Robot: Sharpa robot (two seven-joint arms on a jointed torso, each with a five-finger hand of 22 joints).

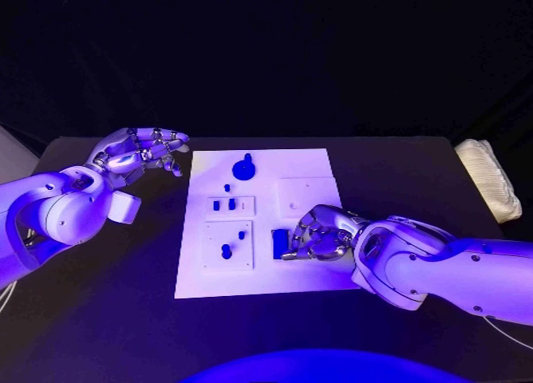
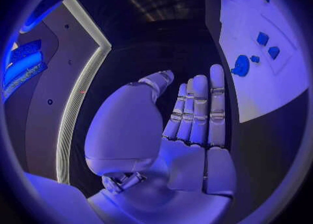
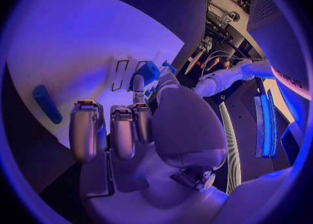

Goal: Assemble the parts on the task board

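Note:
The white task board (image 1: 301, 275) lies mid-table. On it sit a large round blue part (image 1: 245, 167), two small blue parts (image 1: 225, 205) in a raised block, and another blue part (image 1: 227, 250) in the near block. My right hand (image 1: 315, 235) hovers over the board's near right area, its fingers curled; thumb and a finger pinch a blue block (image 1: 282, 239), also seen as the blue block (image 3: 148, 72). A blue cylinder (image 3: 47, 104) lies on the board beside that hand (image 3: 130, 125). My left hand (image 1: 146, 148) hovers off the board's far left corner, holding nothing, fingers (image 2: 199, 109) straight.
A white padded bundle (image 1: 491, 179) lies at the table's right edge. Bare black table (image 1: 105, 311) spreads left of and in front of the board. The board (image 2: 261, 88) with its blue parts (image 2: 241, 65) lies ahead of my left palm.

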